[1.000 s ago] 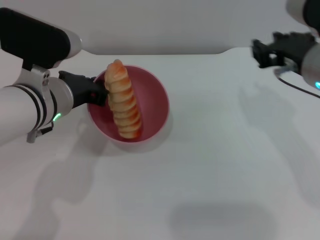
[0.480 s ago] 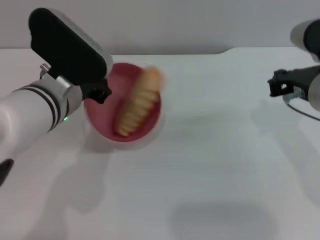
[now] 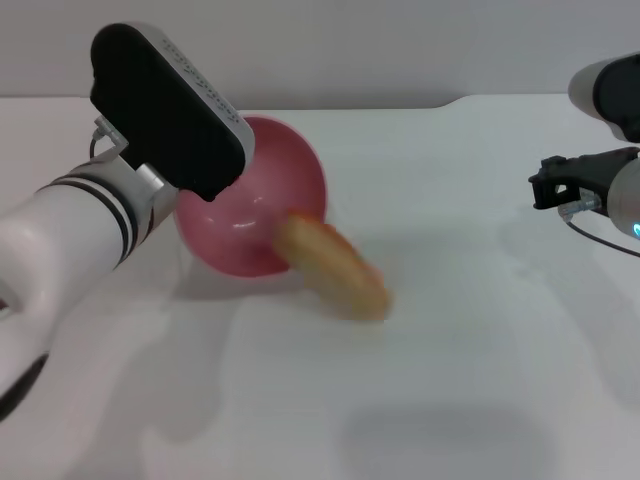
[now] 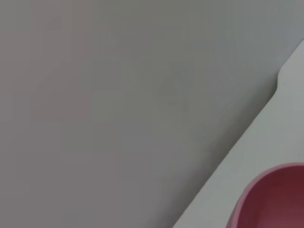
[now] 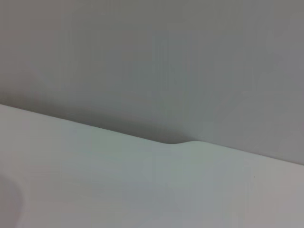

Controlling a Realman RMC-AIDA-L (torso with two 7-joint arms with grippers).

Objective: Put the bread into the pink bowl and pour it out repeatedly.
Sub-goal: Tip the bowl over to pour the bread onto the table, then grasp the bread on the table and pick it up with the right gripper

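The white bench (image 3: 450, 380) fills most of the head view and runs back to a grey wall (image 3: 400, 45), its far edge showing a small step to the right of the middle; the same edge and step appear in the right wrist view, with nothing else on the surface there.

The left arm (image 3: 70, 240) reaches in from the left side, white with black bands near the wrist, and a large black block (image 3: 170, 110) on it covers the left rim of the pink bowl (image 3: 275, 215); the left end effector lies largely behind that block, its fingers narrow and gripping the rim.

The bowl is tipped over towards the right, its opening facing the middle of the bench and its lower edge well clear of the surface; in the left wrist view only a curved slice of its pink wall shows in one corner, against the bench and wall.

The right end effector (image 3: 560, 185) hangs at the right edge of the head view, well apart from the bowl, dark and seen side-on; its fingers cannot be read.

The bread (image 3: 335, 268) is blurred, one end at the bowl's lower rim and the rest out over the bench to the right of it, slanting down towards the front; nothing stands between it and the open bench.
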